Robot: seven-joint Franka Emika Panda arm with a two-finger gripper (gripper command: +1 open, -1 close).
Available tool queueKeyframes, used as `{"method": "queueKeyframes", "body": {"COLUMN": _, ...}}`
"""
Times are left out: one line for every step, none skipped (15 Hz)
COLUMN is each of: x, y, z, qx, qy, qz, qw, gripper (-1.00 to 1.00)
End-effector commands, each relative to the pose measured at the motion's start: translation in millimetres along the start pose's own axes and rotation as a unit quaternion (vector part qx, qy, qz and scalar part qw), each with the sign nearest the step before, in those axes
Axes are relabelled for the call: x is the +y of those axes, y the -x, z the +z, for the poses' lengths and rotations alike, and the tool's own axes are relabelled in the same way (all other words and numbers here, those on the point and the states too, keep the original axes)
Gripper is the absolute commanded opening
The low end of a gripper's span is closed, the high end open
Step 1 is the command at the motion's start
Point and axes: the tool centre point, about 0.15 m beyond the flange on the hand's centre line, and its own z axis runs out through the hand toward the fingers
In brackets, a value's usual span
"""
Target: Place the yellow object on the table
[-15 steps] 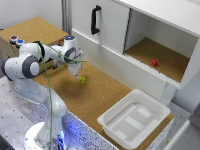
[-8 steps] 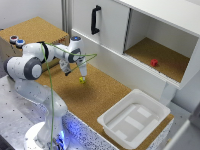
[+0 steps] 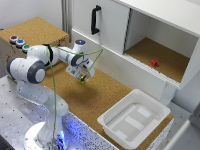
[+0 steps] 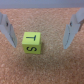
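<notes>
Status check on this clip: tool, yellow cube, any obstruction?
Tool open, fingers clear of cube. Yellow cube resting on cork table, between the fingers. Nothing in the way.

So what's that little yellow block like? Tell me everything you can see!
The yellow object is a tiny yellow-green cube with dark letters: a T on its upper face and an S on the face below. It looks smooth and solid. It sits flat on the brown speckled table, a little turned. The robot's hand is open around it, one finger on each side, and neither finger touches it in the wrist view. In the exterior view it is just a small yellow speck under the hand.
</notes>
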Motion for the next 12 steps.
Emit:
{"method": "queueKeyframes", "body": {"x": -11.6, "y": -6.5, "z": 21.3, "qx": 0.068, "qy": -0.007, "qz": -0.039, "qw": 0.997, "gripper": 1.0}}
{"method": "queueKeyframes", "body": {"x": -13.1, "y": -13.7, "z": 23.7, "qx": 0.067, "qy": 0.0, "qz": -0.029, "qw": 0.997, "gripper": 1.0}}
{"method": "queueKeyframes", "body": {"x": -15.3, "y": -24.3, "z": 26.5, "qx": 0.065, "qy": 0.024, "qz": -0.016, "qw": 0.997, "gripper": 1.0}}
{"method": "queueKeyframes", "body": {"x": -17.2, "y": -33.4, "z": 29.5, "qx": 0.062, "qy": 0.033, "qz": -0.007, "qw": 0.998, "gripper": 1.0}}
{"method": "queueKeyframes", "body": {"x": -15.7, "y": -39.7, "z": 32.1, "qx": 0.051, "qy": 0.037, "qz": 0.008, "qw": 0.998, "gripper": 1.0}}
{"method": "queueKeyframes", "body": {"x": -16.3, "y": -45.5, "z": 37.2, "qx": 0.043, "qy": 0.055, "qz": 0.012, "qw": 0.998, "gripper": 1.0}}
{"method": "queueKeyframes", "body": {"x": -16.6, "y": -48.7, "z": 41.2, "qx": 0.034, "qy": 0.058, "qz": 0.02, "qw": 0.998, "gripper": 1.0}}
{"method": "queueKeyframes", "body": {"x": -17.6, "y": -50.0, "z": 43.2, "qx": 0.031, "qy": 0.056, "qz": 0.027, "qw": 0.998, "gripper": 1.0}}
{"method": "queueKeyframes", "body": {"x": -20.2, "y": -50.7, "z": 46.4, "qx": 0.027, "qy": 0.058, "qz": 0.031, "qw": 0.997, "gripper": 1.0}}
{"method": "queueKeyframes", "body": {"x": -24.7, "y": -52.9, "z": 49.1, "qx": 0.028, "qy": 0.048, "qz": 0.039, "qw": 0.998, "gripper": 1.0}}
{"method": "queueKeyframes", "body": {"x": -29.0, "y": -55.2, "z": 51.4, "qx": 0.026, "qy": 0.054, "qz": 0.043, "qw": 0.997, "gripper": 1.0}}
{"method": "queueKeyframes", "body": {"x": -32.1, "y": -57.8, "z": 50.9, "qx": 0.023, "qy": 0.057, "qz": 0.05, "qw": 0.997, "gripper": 1.0}}
